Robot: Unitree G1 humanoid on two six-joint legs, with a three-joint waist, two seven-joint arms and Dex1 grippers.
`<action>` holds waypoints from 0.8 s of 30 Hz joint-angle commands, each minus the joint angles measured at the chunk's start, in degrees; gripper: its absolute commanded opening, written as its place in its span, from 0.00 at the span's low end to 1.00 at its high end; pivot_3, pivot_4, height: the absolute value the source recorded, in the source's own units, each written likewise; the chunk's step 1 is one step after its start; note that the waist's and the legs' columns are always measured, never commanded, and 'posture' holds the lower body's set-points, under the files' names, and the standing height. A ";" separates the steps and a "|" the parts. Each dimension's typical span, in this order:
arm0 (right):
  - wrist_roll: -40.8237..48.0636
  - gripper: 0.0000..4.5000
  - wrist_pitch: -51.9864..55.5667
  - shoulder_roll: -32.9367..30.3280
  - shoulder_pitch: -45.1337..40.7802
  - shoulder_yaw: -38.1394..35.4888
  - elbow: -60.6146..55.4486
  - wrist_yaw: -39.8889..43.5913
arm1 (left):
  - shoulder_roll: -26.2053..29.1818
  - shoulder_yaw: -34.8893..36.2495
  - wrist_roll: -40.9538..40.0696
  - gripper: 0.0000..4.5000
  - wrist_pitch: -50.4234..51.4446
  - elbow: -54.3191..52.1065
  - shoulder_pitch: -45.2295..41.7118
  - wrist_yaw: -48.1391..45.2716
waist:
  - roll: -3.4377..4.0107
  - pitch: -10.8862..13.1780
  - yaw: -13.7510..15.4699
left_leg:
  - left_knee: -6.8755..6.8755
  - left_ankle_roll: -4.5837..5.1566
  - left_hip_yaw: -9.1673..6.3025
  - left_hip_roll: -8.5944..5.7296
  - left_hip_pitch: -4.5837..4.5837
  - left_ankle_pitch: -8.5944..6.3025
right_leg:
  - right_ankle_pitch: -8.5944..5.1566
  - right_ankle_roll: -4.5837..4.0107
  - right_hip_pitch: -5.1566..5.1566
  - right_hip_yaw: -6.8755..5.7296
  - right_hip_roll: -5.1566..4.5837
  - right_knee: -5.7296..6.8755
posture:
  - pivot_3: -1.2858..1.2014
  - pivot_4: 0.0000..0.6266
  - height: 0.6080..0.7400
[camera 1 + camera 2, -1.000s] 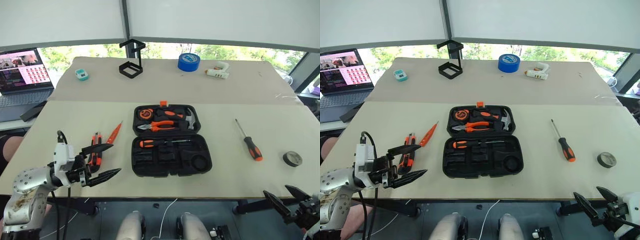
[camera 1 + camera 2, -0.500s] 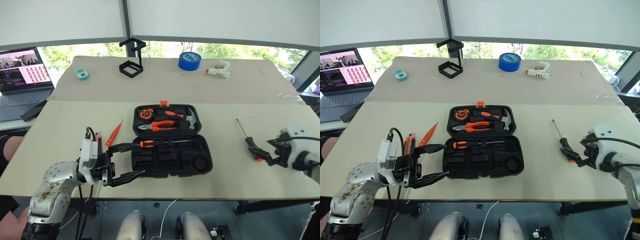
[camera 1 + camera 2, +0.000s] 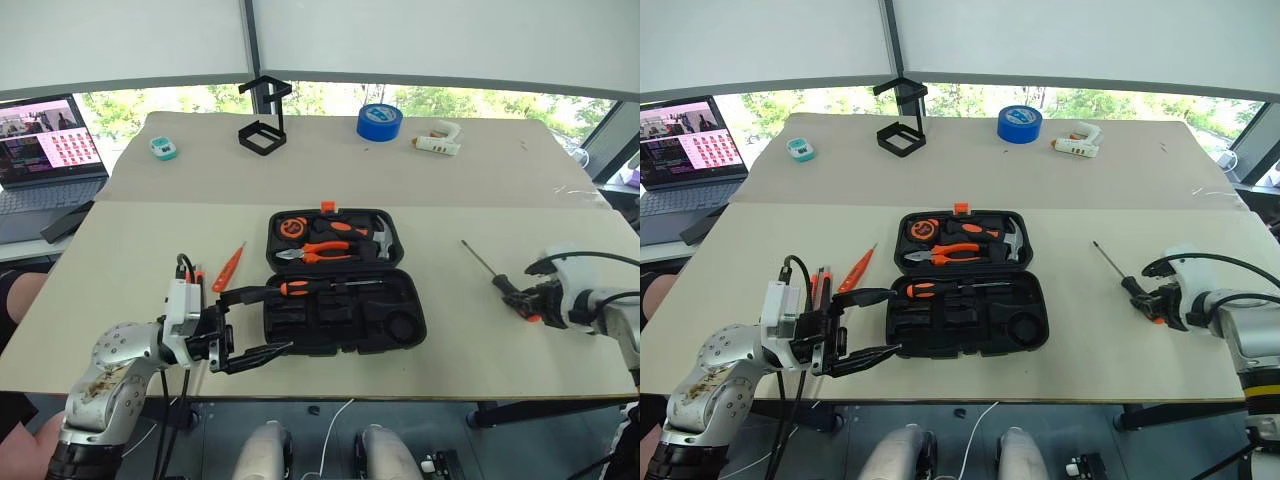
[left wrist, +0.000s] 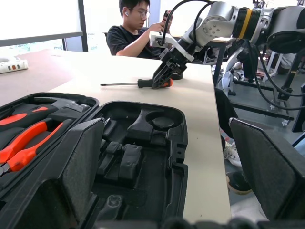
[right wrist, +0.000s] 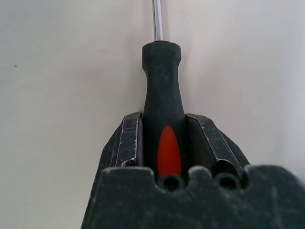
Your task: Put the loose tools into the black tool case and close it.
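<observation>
Claw number one, the right claw (image 5: 164,138), was clamped on the handle of a screwdriver (image 3: 1118,277). Its two fingers (image 5: 125,143) squeezed the black and orange handle from both sides. The screwdriver lay near the right edge of the counter (image 3: 140,250), and its thin metal rod pointed away from the claw, toward the far edge and a little toward the case.

The left claw (image 3: 258,322) had its fingers wide apart and held nothing. It hung over the near edge of the counter, pointing sideways at the left side of the tool case (image 3: 340,285).

The tool case sat open in the middle of the counter, well apart from the right claw and off to its left. So the right arm was the one with the tool, and I think it would need to carry the screwdriver sideways to the case and lay it long-ways in a groove.

More loose tools, a slim orange tester (image 3: 229,268) and a knife (image 3: 820,287), lay near the left claw, between the case and the left edge.

The right wrist view showed the tight squeeze on the handle up close. The left wrist view showed the empty grooves in the case, and a person sitting beyond the counter.
</observation>
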 commanded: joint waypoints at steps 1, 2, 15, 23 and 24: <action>1.74 0.22 -25.95 -1.12 -0.64 -5.26 -8.72 11.64 | 0.18 4.11 -1.11 1.00 -1.35 -2.20 1.07 2.65 | 0.07 0.05 -0.54 | -0.01 0.01 0.00 0.02 0.03 -0.01 | -0.01 0.02 0.00 0.01 0.03 0.00 | 0.52 0.24 1.00; 2.04 0.22 -30.96 -0.73 -1.89 -3.90 -9.64 15.53 | 0.24 4.78 -1.16 1.00 -1.36 -2.18 1.46 3.07 | 0.08 0.05 -1.05 | -0.02 0.02 0.04 0.05 0.07 -0.02 | -0.01 0.03 -0.01 0.09 0.08 0.02 | 0.52 0.24 1.00; -12.83 0.22 -31.84 13.45 -30.03 28.59 -5.94 32.32 | 1.28 9.73 1.65 1.00 -3.82 -3.71 11.19 5.77 | 0.02 0.26 -0.97 | -0.05 0.01 0.15 0.08 0.03 -0.02 | 0.03 -0.04 -0.21 0.11 -0.07 0.06 | 0.52 0.24 1.00; -17.45 0.22 -24.64 18.17 -29.72 32.29 -5.74 29.79 | 1.06 10.20 1.42 1.00 -3.72 -6.81 13.77 8.56 | 0.00 0.28 -0.53 | -0.02 0.00 0.15 0.05 -0.35 -0.02 | 0.15 -0.12 -0.61 0.05 -0.19 0.14 | 0.52 0.24 1.00; -18.00 0.22 -25.22 17.76 -29.59 32.63 -5.85 30.28 | 0.90 10.17 1.35 1.00 -3.67 -7.19 13.98 8.99 | 0.00 0.28 -0.55 | -0.02 -0.02 0.17 0.05 -0.42 -0.01 | 0.18 -0.15 -0.73 0.05 -0.19 0.16 | 0.52 0.24 1.00</action>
